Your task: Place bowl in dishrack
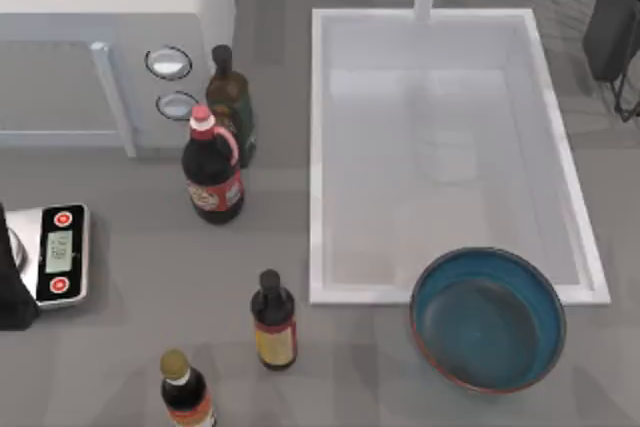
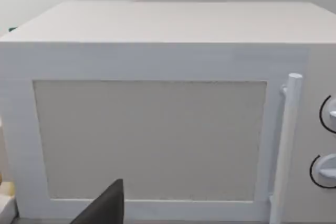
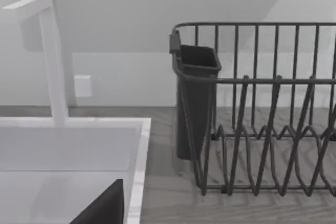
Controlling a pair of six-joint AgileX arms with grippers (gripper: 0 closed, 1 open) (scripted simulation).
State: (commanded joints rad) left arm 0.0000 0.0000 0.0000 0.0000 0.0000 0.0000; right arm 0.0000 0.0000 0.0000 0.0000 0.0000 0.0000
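bowl [image 1: 488, 319] on counter, touching sink [image 1: 325, 147] front rim (upright) | dishrack [image 3: 262, 129] beside sink | both arms parked, jaw state unreadable

four bottles [image 1: 213, 178], one bowl [image 1: 488, 319], one sink [image 1: 452, 147], one microwave [image 1: 100, 47], one scale [image 1: 58, 252], one dishrack [image 3: 262, 114]

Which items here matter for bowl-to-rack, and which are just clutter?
Job:
bowl, on the counter by the sink's near corner
dishrack, right of the sink

Clutter:
sink
microwave
four bottles, e.g. red-capped bottle
scale
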